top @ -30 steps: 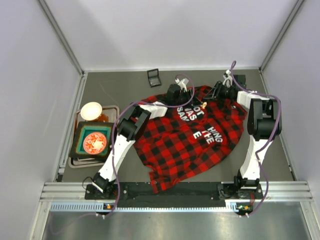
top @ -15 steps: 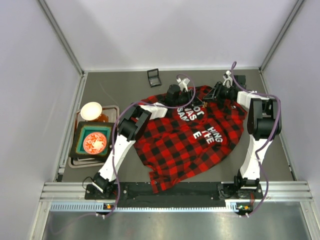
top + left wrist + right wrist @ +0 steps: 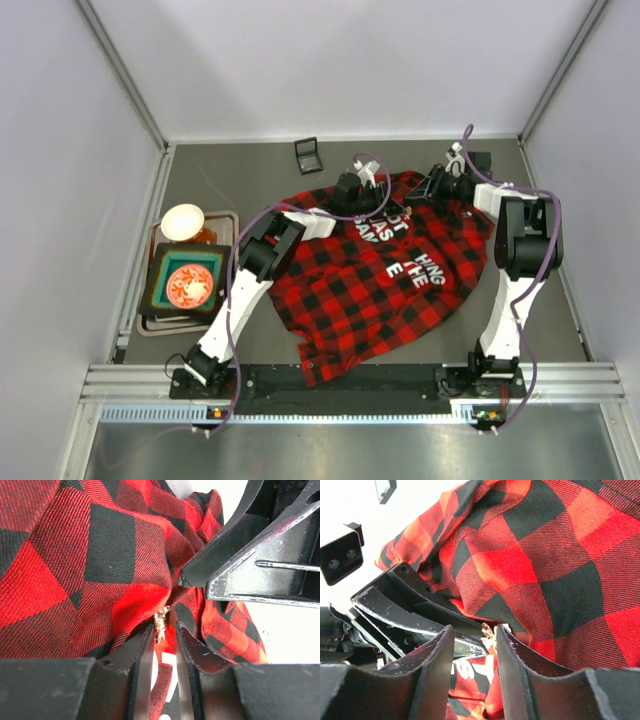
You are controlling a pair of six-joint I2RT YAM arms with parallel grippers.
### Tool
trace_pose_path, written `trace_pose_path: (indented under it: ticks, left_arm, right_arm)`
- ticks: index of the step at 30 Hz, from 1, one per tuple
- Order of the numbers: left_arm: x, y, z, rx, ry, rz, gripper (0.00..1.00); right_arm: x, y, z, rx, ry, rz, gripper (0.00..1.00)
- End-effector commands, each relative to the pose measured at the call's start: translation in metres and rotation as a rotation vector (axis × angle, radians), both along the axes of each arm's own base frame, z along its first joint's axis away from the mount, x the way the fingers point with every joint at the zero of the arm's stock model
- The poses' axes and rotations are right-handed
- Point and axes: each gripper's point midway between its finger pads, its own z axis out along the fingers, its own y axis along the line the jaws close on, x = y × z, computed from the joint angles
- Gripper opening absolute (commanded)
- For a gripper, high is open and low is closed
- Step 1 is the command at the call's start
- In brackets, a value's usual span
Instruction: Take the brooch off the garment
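The red-and-black plaid garment [image 3: 380, 290] with white lettering lies spread across the table. The tiny sparkly brooch [image 3: 161, 622] is pinned on a raised fold near the collar; it also shows in the right wrist view [image 3: 489, 631] and as a speck in the top view [image 3: 407, 210]. My left gripper [image 3: 162, 632] [image 3: 396, 207] has its jaws narrowly apart, one on each side of the brooch, the left finger close against it. My right gripper [image 3: 477, 645] [image 3: 417, 200] faces it from the other side, open, with its fingertips just short of the brooch. Both grippers' tips almost meet there.
A small black square box [image 3: 309, 155] lies behind the garment. At the left stands a tray [image 3: 150, 325] with a white bowl [image 3: 182, 222] and a dark square dish holding a red plate [image 3: 187, 283]. Walls enclose the table on three sides.
My left arm has shifted slightly, its forearm a little lower over the garment. My right arm and the garment look unchanged.
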Motion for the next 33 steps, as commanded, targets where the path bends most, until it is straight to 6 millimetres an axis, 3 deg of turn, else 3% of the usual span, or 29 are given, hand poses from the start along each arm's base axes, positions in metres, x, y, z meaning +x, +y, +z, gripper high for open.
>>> trace_pose_path:
  ticks: [1,8,11,16,19,22,25,29,33]
  left_arm:
    - [0.002,-0.003,0.008,-0.015,-0.061,-0.006,0.27]
    - [-0.001,-0.004,0.023,-0.041,-0.084,-0.02,0.27]
    - [-0.002,-0.005,0.023,-0.028,-0.08,-0.017,0.16]
    - [-0.002,-0.004,0.023,0.006,-0.115,-0.014,0.11]
    - [0.001,-0.003,0.02,0.041,-0.146,-0.022,0.04]
    - [0.0,-0.003,0.02,0.053,-0.17,-0.028,0.0]
    - [-0.001,-0.004,0.019,0.058,-0.198,-0.035,0.0]
    - [-0.003,-0.004,0.02,0.046,-0.227,-0.043,0.0]
    - [-0.004,-0.004,0.021,0.06,-0.272,-0.043,0.0]
  right_arm:
    - [0.005,-0.001,0.007,0.022,-0.038,0.005,0.39]
    - [0.004,0.0,0.005,0.025,-0.035,0.005,0.39]
    - [0.006,0.0,0.007,0.028,-0.041,0.006,0.39]
    - [0.002,0.0,0.009,0.025,-0.039,0.008,0.39]
    - [-0.001,-0.002,0.008,0.006,-0.032,-0.006,0.39]
    - [-0.006,-0.007,0.005,0.01,0.03,-0.08,0.33]
    - [-0.011,-0.006,0.009,-0.002,0.061,-0.132,0.32]
    - [-0.015,-0.013,0.028,-0.035,0.057,-0.212,0.31]
    - [-0.021,-0.015,0.027,-0.05,0.06,-0.231,0.31]
